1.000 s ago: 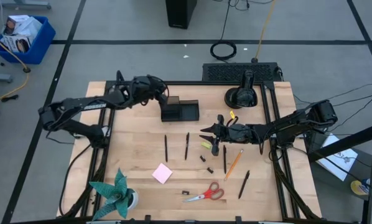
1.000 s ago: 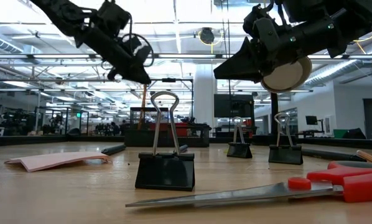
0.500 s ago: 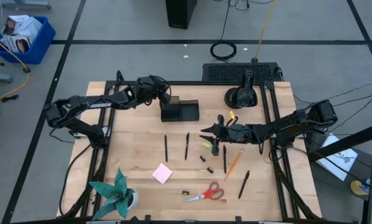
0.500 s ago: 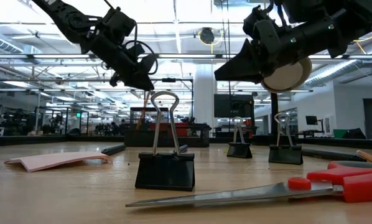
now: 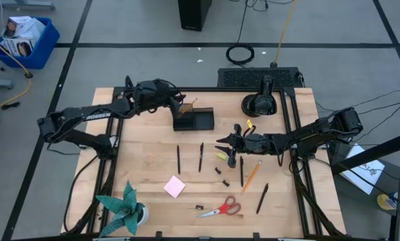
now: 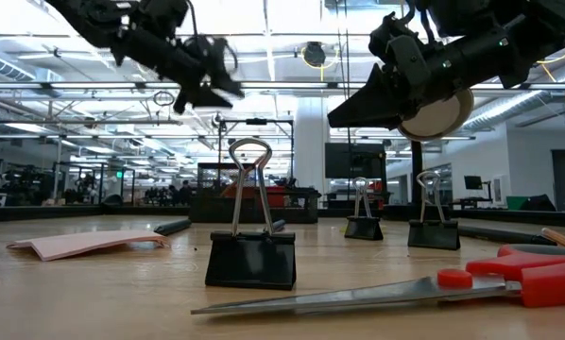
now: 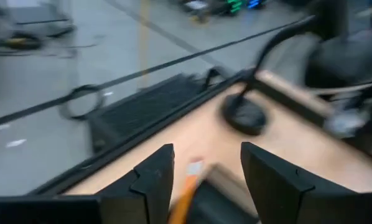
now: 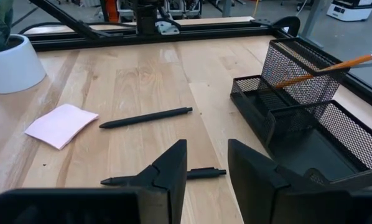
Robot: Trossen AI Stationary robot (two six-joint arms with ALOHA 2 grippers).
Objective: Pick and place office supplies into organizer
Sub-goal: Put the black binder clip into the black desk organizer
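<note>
The black mesh organizer [image 5: 193, 119] stands at the table's far middle. An orange pencil [image 8: 316, 70] leans in its taller cup section, eraser end up. My left gripper [image 7: 204, 168] hovers just above that cup, open, with the pencil [image 7: 185, 194] showing in the gap between its fingers, apart from both. My right gripper [image 5: 221, 144] hangs open above the table's middle right, over a yellow bit [image 5: 221, 155]. Black pens [image 5: 178, 159] [image 5: 201, 156], another orange pencil [image 5: 251, 176], red-handled scissors [image 5: 221, 209] and a pink sticky pad [image 5: 174, 187] lie flat on the wood.
A round black object with an upright post [image 5: 260, 102] sits at the far right. The teal paper plant [image 5: 126, 207] stands at the near left corner. Black binder clips [image 6: 251, 260] [image 6: 363, 225] stand near the scissors. Two more pens [image 5: 241, 171] [image 5: 262, 198] lie under the right arm.
My left gripper dipped toward the organizer's cup, then rose and drew back a little toward the table's far left. The orange pencil now shows leaning in the cup, apart from the fingers. My right arm has kept still.
</note>
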